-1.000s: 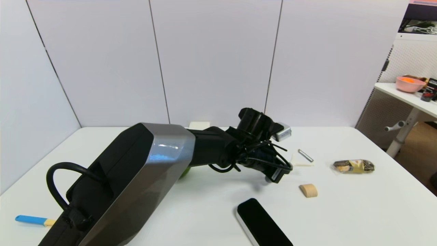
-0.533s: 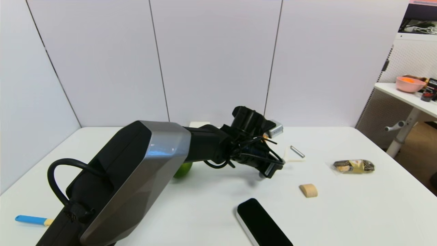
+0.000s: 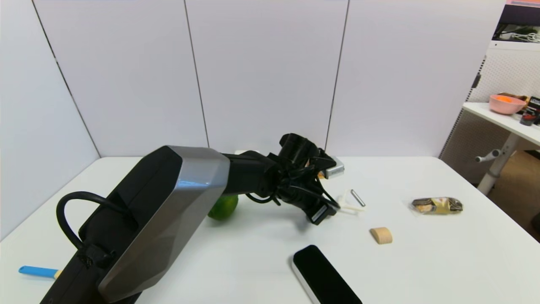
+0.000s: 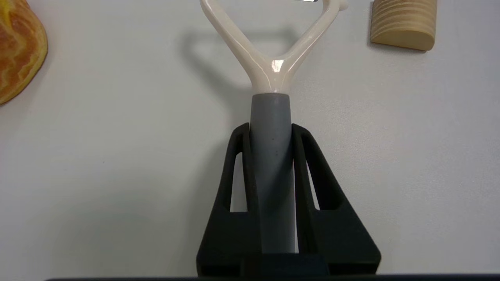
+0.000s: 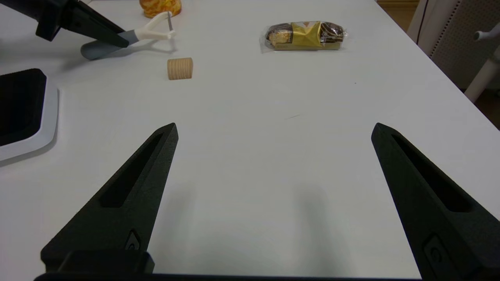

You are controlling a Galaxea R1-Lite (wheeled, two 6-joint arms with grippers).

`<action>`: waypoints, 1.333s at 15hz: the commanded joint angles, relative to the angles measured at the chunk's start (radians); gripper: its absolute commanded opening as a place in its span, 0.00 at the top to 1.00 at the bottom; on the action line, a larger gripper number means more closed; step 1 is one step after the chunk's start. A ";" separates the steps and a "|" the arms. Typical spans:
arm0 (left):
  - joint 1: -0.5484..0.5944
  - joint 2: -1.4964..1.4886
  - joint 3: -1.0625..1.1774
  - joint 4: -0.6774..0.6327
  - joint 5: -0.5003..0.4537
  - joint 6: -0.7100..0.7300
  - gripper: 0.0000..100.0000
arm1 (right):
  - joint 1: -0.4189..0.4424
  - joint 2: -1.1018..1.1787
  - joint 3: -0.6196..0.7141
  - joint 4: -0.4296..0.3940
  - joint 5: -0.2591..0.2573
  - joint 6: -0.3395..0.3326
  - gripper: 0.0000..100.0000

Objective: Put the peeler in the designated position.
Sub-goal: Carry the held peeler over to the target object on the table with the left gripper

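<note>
The peeler point(image 4: 270, 74) has a grey handle and a white forked head. My left gripper point(image 4: 270, 130) is shut on the grey handle, with the fork pointing away from the wrist. In the head view the left gripper point(image 3: 335, 206) is mid-table and the peeler's head point(image 3: 349, 204) and blade stick out to its right, low over the table. The right wrist view shows the peeler point(image 5: 150, 32) tilted, its handle end close to the tabletop. My right gripper point(image 5: 274, 127) hovers open over bare table, holding nothing, out of the head view.
A small wooden block point(image 3: 381, 235) lies just right of the peeler. A wrapped snack point(image 3: 436, 205) lies farther right. A black device with a white rim point(image 3: 322, 276) sits at the front. A green fruit point(image 3: 222, 207) is behind my left arm, and a blue-handled spatula point(image 3: 40, 272) at front left.
My left arm has drawn back to the left with the peeler held in it. The green fruit has come further into sight behind the arm.
</note>
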 commanded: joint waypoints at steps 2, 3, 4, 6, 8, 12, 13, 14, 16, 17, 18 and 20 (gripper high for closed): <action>0.006 -0.007 0.000 0.010 -0.001 0.008 1.00 | 0.000 0.001 0.000 0.001 0.000 0.000 0.00; 0.008 -0.008 0.000 0.008 -0.001 0.008 1.00 | 0.000 0.001 0.000 0.001 0.000 0.000 0.00; 0.010 -0.013 0.000 0.010 -0.001 0.008 1.00 | 0.000 0.001 0.000 0.001 0.000 0.000 0.00; 0.014 -0.022 0.000 0.010 0.001 0.007 1.00 | 0.000 0.001 0.000 0.001 0.000 0.000 0.00; 0.016 -0.027 0.000 0.010 0.001 0.007 1.00 | 0.000 0.001 0.000 0.001 0.000 0.000 0.00; 0.017 -0.027 0.000 0.017 0.001 0.008 0.00 | 0.000 0.001 0.000 0.001 0.000 0.000 0.00; 0.017 -0.025 0.000 0.016 0.001 0.008 0.00 | 0.000 0.001 0.000 0.001 0.000 0.000 0.00; 0.017 -0.025 0.000 0.016 0.001 0.008 0.00 | 0.000 0.001 0.000 0.001 0.000 0.000 0.00; 0.017 -0.027 0.000 0.017 0.001 0.008 0.00 | 0.000 0.001 0.000 0.001 0.000 0.000 0.00; 0.017 -0.034 0.000 0.019 0.002 0.008 0.00 | 0.000 0.001 0.000 0.001 0.000 0.000 0.00; 0.019 -0.062 0.000 0.040 0.005 0.007 0.00 | 0.000 0.001 0.000 0.001 0.000 0.000 0.00; 0.037 -0.135 0.000 0.132 0.013 0.010 0.00 | 0.000 0.001 0.000 0.001 0.000 0.000 0.00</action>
